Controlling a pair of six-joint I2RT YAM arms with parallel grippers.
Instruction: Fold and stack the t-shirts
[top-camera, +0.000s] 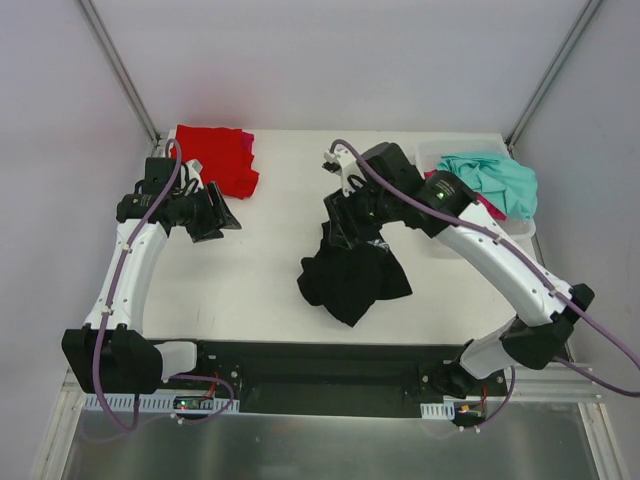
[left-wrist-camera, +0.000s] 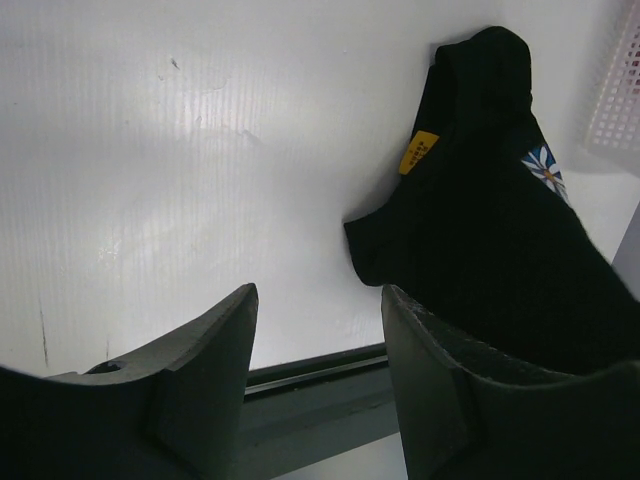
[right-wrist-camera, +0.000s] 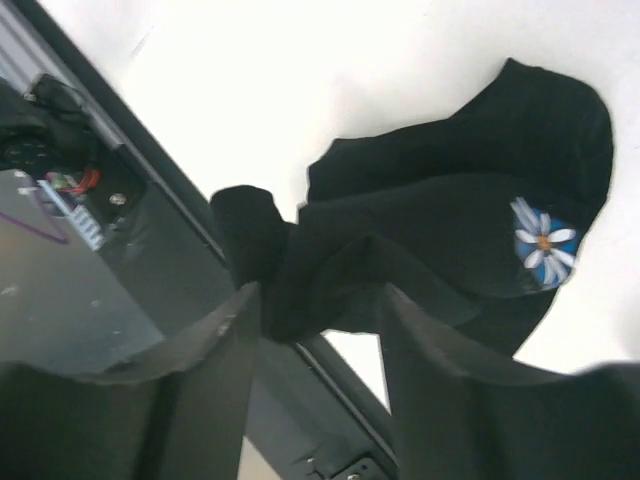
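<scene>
A crumpled black t-shirt (top-camera: 352, 275) lies in a heap at the table's middle. Its white daisy print (right-wrist-camera: 543, 243) shows in the right wrist view, and a yellow tag (left-wrist-camera: 420, 152) in the left wrist view. My right gripper (top-camera: 345, 225) hovers at the heap's far edge. Its jaws stand apart, with a fold of black cloth (right-wrist-camera: 300, 280) hanging loose at the fingertips. My left gripper (top-camera: 220, 215) is open and empty, left of the black shirt and just in front of the folded red t-shirt (top-camera: 215, 155). A teal t-shirt (top-camera: 490, 180) is piled in the basket.
The white lattice basket (top-camera: 525, 228) stands at the back right corner, with a strip of pink cloth (top-camera: 492, 208) under the teal shirt. A dark rail (top-camera: 330, 360) runs along the table's near edge between the arm bases. Frame posts rise at both back corners.
</scene>
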